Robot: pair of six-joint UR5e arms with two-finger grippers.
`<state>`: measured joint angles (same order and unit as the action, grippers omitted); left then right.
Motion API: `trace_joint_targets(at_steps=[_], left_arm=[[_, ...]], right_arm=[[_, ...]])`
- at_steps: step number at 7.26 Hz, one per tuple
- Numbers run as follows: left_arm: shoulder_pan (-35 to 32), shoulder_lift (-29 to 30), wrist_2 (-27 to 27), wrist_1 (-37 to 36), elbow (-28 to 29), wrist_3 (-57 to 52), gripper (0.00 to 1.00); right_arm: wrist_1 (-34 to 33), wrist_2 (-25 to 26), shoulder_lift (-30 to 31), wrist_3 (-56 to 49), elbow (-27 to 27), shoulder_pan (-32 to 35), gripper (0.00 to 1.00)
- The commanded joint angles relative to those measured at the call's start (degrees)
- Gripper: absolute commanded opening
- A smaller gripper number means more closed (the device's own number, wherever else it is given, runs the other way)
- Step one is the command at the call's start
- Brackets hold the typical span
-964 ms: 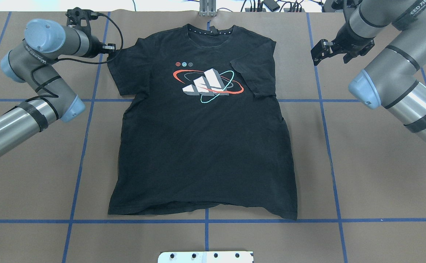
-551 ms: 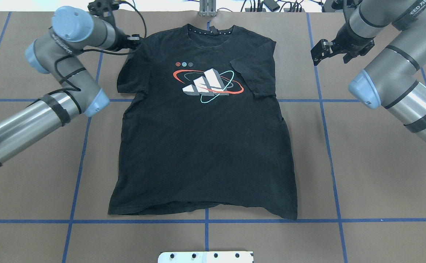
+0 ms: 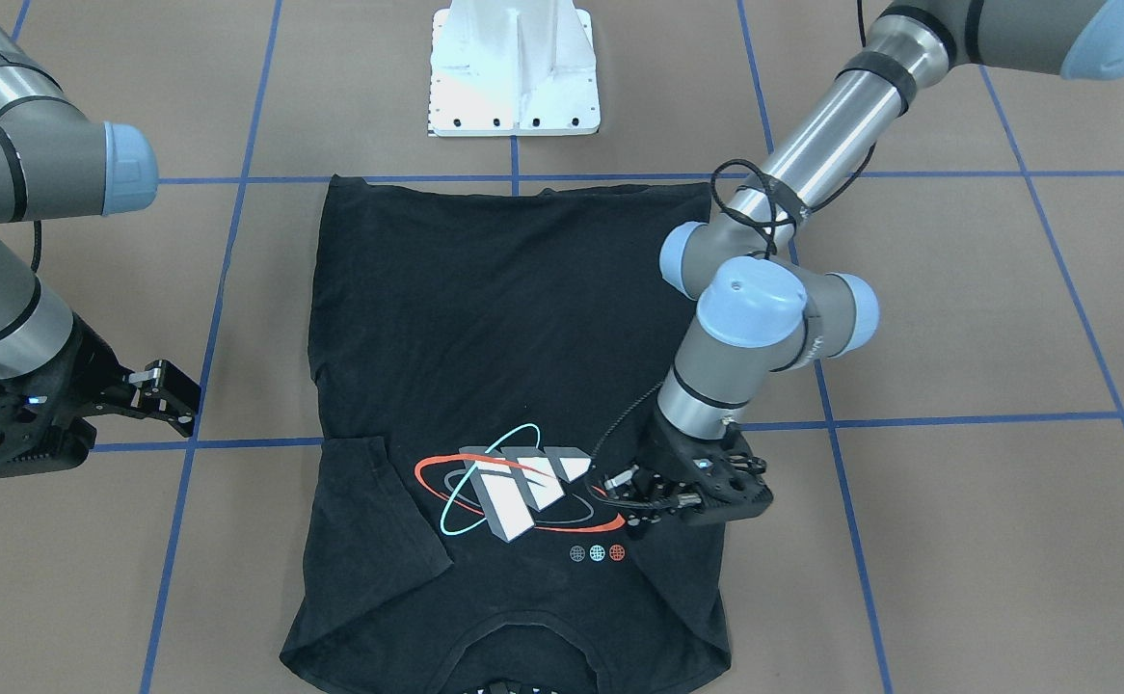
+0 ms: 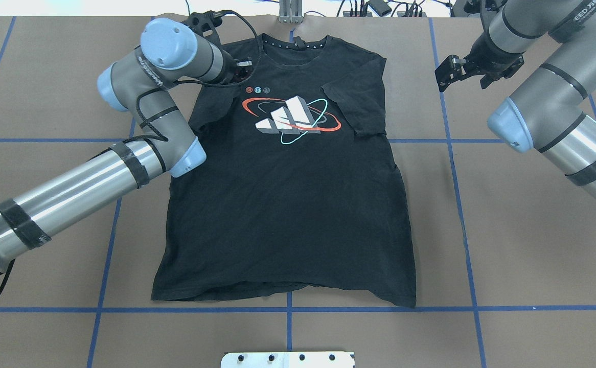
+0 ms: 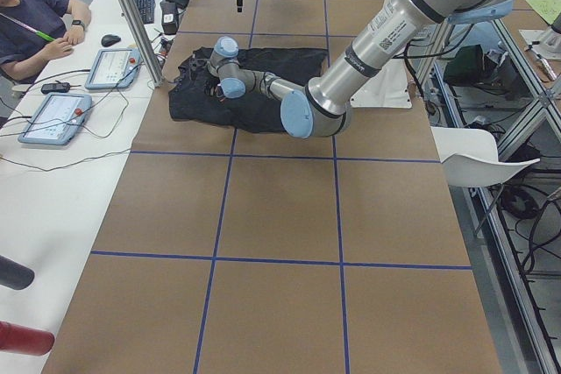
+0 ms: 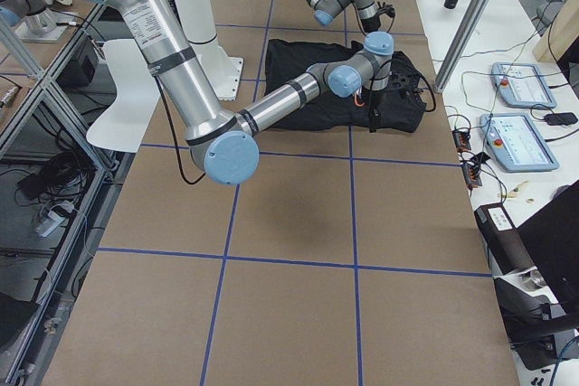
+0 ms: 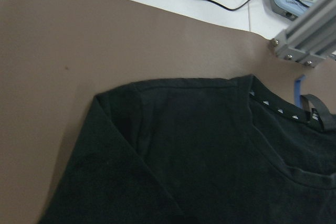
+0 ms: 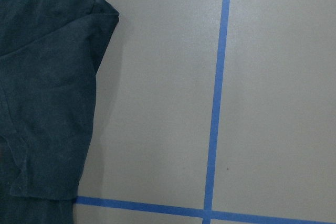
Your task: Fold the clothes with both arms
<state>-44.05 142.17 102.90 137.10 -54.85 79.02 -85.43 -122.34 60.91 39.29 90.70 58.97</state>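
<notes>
The black T-shirt [image 4: 288,204] lies flat and print up on the brown table, its collar at the far edge. Its orbit logo [image 4: 290,118] shows in the overhead and front views [image 3: 514,492]. On the overhead view's right, the sleeve [image 4: 354,110] is folded in over the chest. My left gripper [image 4: 244,71] hangs over the chest beside the three dots, shut on the other sleeve, which it has pulled inward; the front view shows it too [image 3: 631,501]. My right gripper [image 4: 442,76] hovers off the shirt beside its shoulder, open and holding nothing [image 3: 174,393].
Blue tape lines [image 4: 451,168] grid the table. A white pedestal base [image 3: 514,67] stands near the hem. An aluminium post [image 4: 290,10] and cables sit at the far edge. A person [image 5: 35,24] sits at a side desk with tablets [image 5: 53,116].
My left arm has swept right from the shirt's left edge, dragging the sleeve inward over the chest toward the logo. The right arm has not moved.
</notes>
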Motion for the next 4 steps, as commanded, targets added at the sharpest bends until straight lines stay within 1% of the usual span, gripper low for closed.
trace_joint_targets(at_steps=[1,3,4], left_arm=[[1.6,1.4,-0.2,0.0,0.6,2.1,0.0],[1.7,1.4,-0.2,0.0,0.9,2.1,0.0],[1.6,1.4,-0.2,0.1,0.9,1.7,0.48]], right_arm=[[0.0,0.0,0.0,0.0,-0.3,0.0,1.0],[0.0,0.0,0.0,0.0,-0.4,0.0,1.0],[0.0,0.0,0.0,0.0,-0.4,0.0,1.0]])
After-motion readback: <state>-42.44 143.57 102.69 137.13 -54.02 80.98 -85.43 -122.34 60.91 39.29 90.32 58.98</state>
